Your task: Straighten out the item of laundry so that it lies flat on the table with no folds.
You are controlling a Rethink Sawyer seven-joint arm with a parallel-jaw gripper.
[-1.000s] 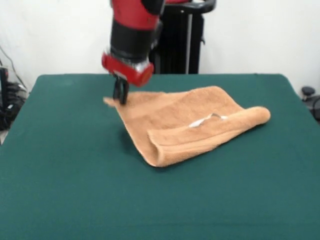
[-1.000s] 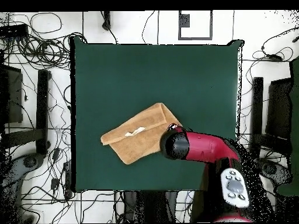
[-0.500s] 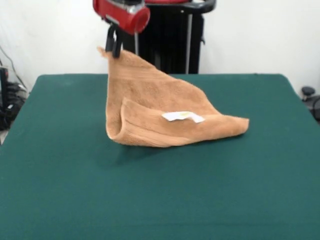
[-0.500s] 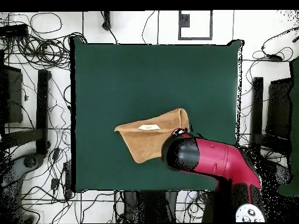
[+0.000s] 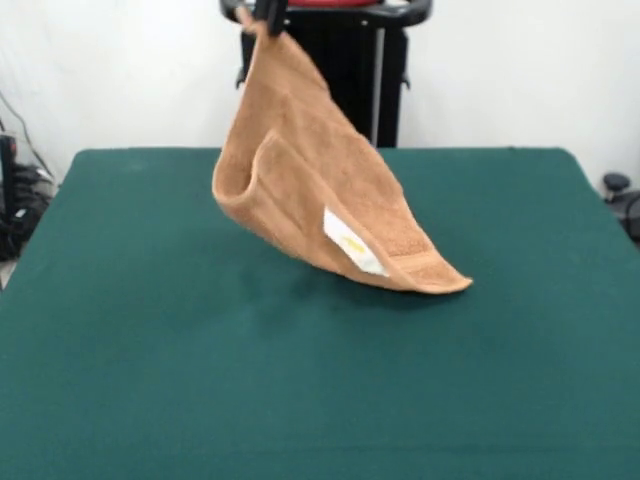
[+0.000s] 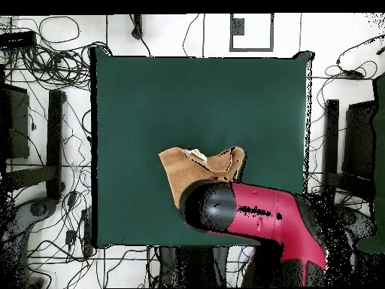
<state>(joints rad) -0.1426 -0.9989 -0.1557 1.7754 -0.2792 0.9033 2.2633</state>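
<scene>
I have the gripper (image 5: 268, 14) closed on one corner of the towel (image 5: 310, 190), which hangs folded with only its low corner on the table (image 5: 150, 370), so I judge the next move must spread it flat

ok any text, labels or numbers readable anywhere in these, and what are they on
None can be read.
White label on the towel: a yellowish mark shows on it, but it is too blurred to read.
Dark square sign on the floor beyond the table, overhead view: no legible characters.
</scene>
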